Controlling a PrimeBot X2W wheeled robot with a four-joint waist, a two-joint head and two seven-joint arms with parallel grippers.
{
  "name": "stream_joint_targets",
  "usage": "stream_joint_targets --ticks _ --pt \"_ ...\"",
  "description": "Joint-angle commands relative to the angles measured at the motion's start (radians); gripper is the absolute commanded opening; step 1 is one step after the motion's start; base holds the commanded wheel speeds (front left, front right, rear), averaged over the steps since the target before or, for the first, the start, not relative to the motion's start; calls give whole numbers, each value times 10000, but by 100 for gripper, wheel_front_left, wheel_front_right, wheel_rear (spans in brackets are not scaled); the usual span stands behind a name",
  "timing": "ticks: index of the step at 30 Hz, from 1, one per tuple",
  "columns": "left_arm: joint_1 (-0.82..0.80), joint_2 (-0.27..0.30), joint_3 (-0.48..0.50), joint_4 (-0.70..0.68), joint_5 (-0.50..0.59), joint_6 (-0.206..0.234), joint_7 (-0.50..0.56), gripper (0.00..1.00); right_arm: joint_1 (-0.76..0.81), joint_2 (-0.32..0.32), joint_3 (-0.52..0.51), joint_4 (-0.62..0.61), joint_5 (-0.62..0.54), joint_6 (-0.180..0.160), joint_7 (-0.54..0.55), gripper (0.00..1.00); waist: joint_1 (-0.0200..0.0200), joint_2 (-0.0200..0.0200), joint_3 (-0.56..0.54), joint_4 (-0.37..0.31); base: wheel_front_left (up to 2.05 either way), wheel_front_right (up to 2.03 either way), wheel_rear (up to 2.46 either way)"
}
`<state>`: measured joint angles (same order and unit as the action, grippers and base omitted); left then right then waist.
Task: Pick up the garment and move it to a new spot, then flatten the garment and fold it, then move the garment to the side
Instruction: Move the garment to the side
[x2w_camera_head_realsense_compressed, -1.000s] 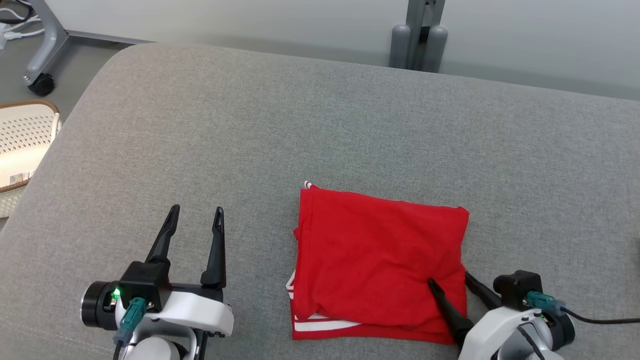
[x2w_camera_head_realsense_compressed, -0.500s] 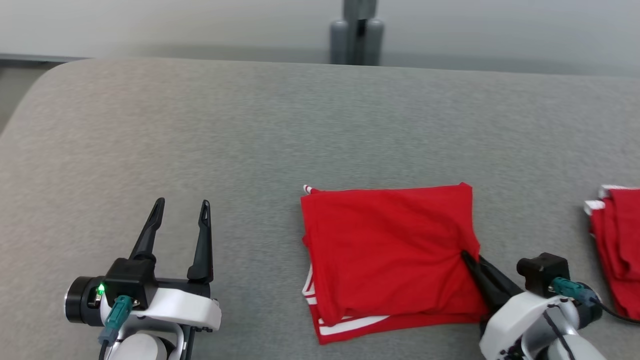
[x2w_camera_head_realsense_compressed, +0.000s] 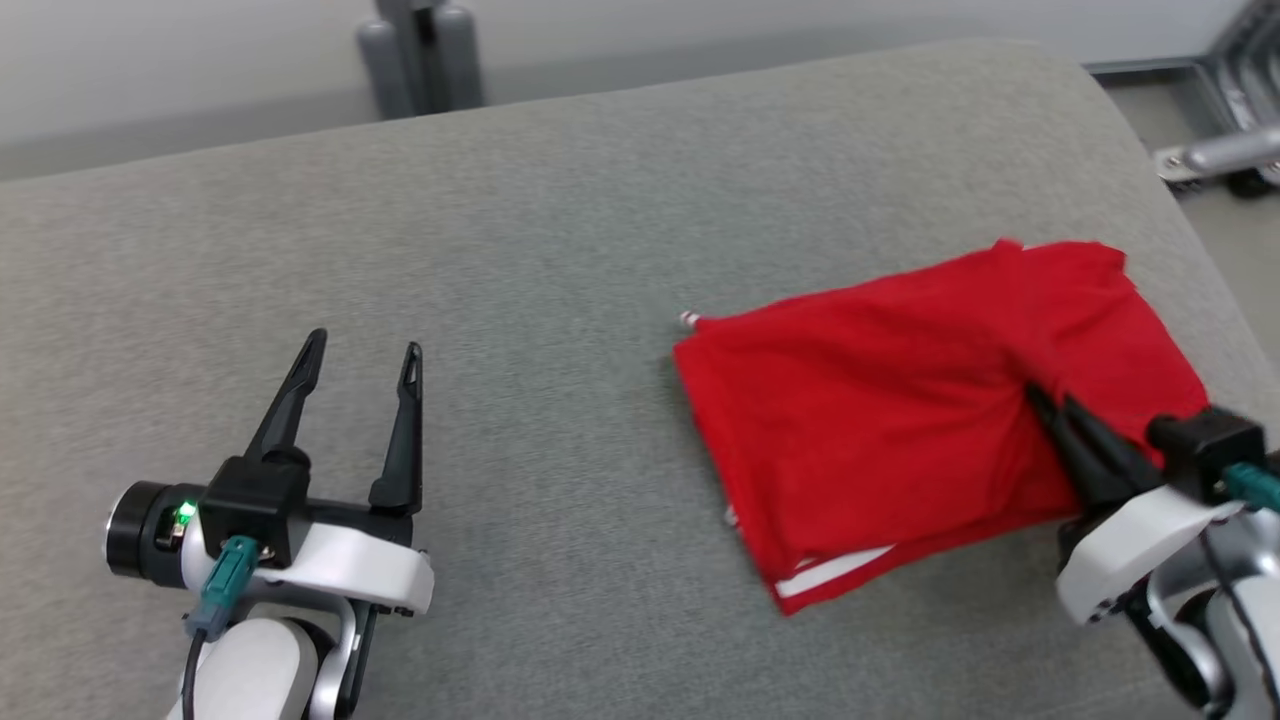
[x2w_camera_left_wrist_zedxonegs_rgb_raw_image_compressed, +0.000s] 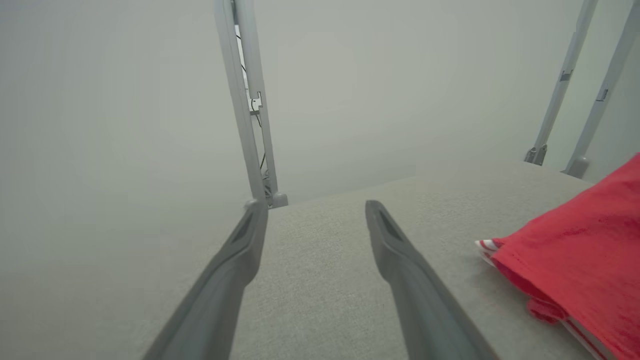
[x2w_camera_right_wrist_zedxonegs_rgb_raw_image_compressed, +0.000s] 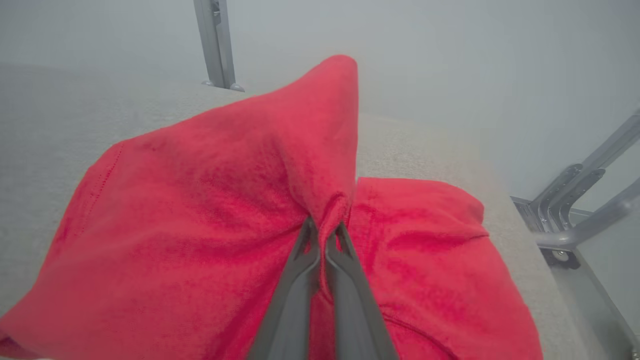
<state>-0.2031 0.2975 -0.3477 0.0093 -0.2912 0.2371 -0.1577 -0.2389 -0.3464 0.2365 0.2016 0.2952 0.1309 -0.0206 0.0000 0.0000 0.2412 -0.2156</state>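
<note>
Surface: grey cushion under garment; room: pale wall, metal post

The head view looks down from up high at the grey surface, with the left tool low on its left and the right tool low on its right; the left wrist view sits low, near the surface, facing the far wall; the right wrist view is very close to the red garment; all three views share that garment.
</note>
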Motion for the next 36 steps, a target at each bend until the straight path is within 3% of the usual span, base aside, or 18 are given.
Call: stream_joint_targets --ticks 1,10,15,19,20,21,22,30,36 --pt "-120 26 -8 -11 36 -55 34 100 -143 -118 -47 -18 -23 -1 -7 0 0 0 299 -436 0 0 0" --pt "-566 6 -367 -102 193 -195 325 100 -1719 -929 -759 1078 236 -1 -642 0 0 0 954 -857 0 0 0" --pt "-890 89 -487 -161 325 -267 437 100 -2441 -1157 -1158 2360 485 -3 -1178 0 0 0 1390 -828 0 0 0" --pt "-1000 195 -448 -173 328 -270 466 100 -2822 -982 -1254 3510 570 -3 -1647 0 0 0 1648 -809 0 0 0" --pt "-1028 219 -440 -179 335 -257 474 100 -2923 -948 -1298 3784 518 -3 -1764 3 0 0 1703 -816 0 0 0" --pt "-1048 231 -437 -174 335 -255 473 100 -3011 -860 -1318 3998 514 -1 -1896 45 0 0 1739 -815 0 0 0" --pt "-1066 250 -435 -169 331 -259 478 100 -3106 -815 -1393 4229 439 -3 -2025 100 0 0 1768 -812 0 0 0" --pt "-965 270 -360 -61 183 -175 314 100 -3126 -296 -2628 4824 -172 -1 -2462 100 0 0 1571 -759 0 0 0" --pt "-731 221 -222 60 -17 -65 48 100 -2474 802 -3521 2803 -643 -1 -2465 100 0 0 1017 -445 0 0 0"
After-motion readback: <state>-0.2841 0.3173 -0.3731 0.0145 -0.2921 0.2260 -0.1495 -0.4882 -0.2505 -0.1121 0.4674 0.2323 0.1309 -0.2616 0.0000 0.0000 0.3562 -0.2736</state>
